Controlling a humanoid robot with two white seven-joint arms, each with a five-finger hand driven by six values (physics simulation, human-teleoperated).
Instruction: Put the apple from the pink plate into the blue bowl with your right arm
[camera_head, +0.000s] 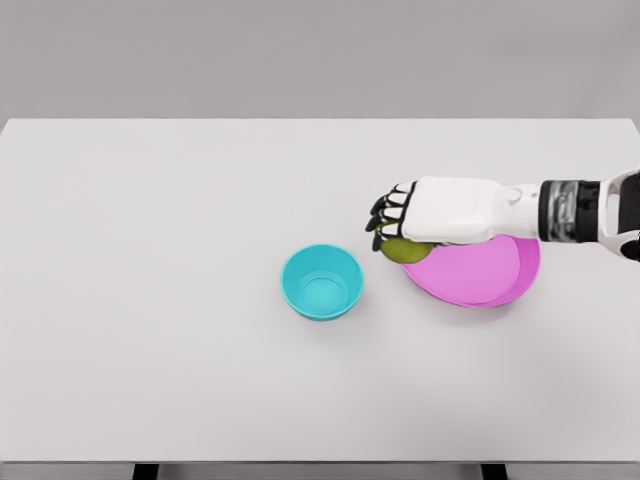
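While carrying: right hand (415, 222) curled over apple (403, 250) — held, just past plate (480, 275) edge.
Next: travel left to bowl (322, 282) — then release.

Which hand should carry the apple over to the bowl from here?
Right. The right hand is already curled over the apple at the left edge of the plate, with the bowl just to its left. The left arm is not in view.
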